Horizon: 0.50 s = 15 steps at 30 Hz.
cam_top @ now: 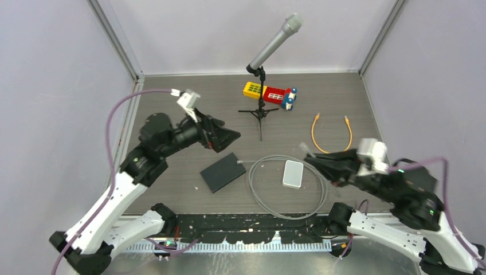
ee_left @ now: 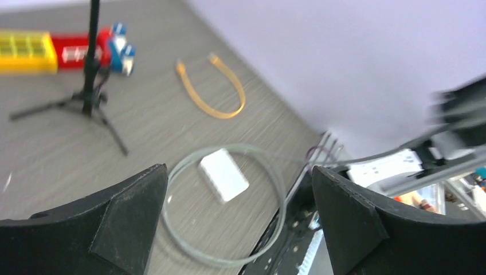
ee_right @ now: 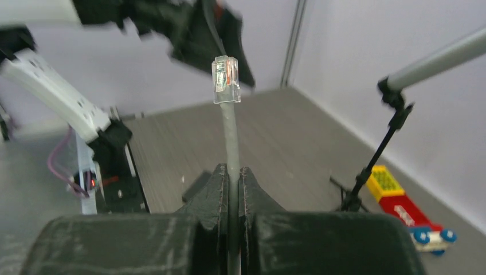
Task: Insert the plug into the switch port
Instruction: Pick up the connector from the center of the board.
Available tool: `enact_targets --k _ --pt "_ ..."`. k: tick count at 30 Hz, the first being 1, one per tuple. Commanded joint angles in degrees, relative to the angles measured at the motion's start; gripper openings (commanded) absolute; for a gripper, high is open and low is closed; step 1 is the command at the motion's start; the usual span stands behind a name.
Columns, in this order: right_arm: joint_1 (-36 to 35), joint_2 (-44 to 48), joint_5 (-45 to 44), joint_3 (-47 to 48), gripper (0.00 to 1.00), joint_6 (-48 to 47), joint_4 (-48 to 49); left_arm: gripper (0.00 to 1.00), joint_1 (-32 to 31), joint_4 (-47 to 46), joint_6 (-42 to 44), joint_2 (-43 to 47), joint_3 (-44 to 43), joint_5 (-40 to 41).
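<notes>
Top external: right gripper pinches the grey cable just behind the plug, beside the white box; left gripper is spread and empty, so the plug is in hand and insertion is not yet done. Left wrist: fingers wide apart, white box inside the cable loop, port not visible. Right wrist: jaws pressed on the cable, plug juts past the fingertips, long axis in line with the fingers, pointing toward the left arm
</notes>
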<state>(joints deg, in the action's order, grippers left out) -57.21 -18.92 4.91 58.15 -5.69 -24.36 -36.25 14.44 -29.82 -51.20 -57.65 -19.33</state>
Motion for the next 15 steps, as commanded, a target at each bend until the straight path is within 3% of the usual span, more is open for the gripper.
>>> enact_targets --k 1,9,15 --pt "-0.4 -7.2 -3.2 -0.2 0.01 -1.0 -5.7 1.00 0.1 -5.9 -3.1 6.5 -4.0 -5.6" --pt "-0.4 -19.0 3.3 -2.9 0.00 -1.8 1.4 0.99 0.1 -7.7 -12.5 9.0 -3.3 -9.1" --pt "-0.4 -22.5 6.6 -4.6 0.00 -1.0 10.6 0.90 0.0 -14.8 -20.4 6.7 1.7 -14.0"
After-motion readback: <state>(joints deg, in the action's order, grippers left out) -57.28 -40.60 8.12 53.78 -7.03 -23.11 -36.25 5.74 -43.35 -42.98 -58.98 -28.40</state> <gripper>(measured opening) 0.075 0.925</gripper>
